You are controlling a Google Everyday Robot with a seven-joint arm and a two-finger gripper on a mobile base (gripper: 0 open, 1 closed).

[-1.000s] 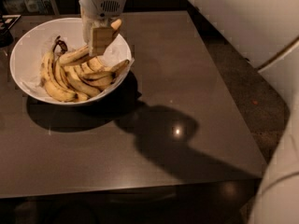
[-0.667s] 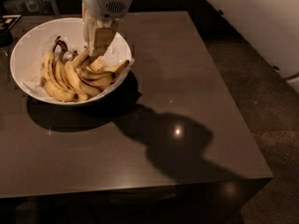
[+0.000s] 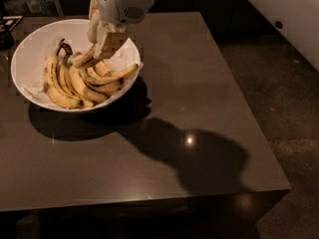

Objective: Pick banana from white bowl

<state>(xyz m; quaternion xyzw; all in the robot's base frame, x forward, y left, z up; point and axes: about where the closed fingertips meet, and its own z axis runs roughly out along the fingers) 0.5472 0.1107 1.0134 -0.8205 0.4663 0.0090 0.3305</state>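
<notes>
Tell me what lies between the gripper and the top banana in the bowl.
Nothing, as far as the camera view shows: the gripper, low over the white bowl's far side, appears to meet the topmost banana directly.

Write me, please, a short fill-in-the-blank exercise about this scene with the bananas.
1. The ___ bowl holds bananas.
2. The bowl stands on a dark ___.
3. The gripper reaches down into the ___, at one banana.
Missing words: white; table; bowl.
</notes>
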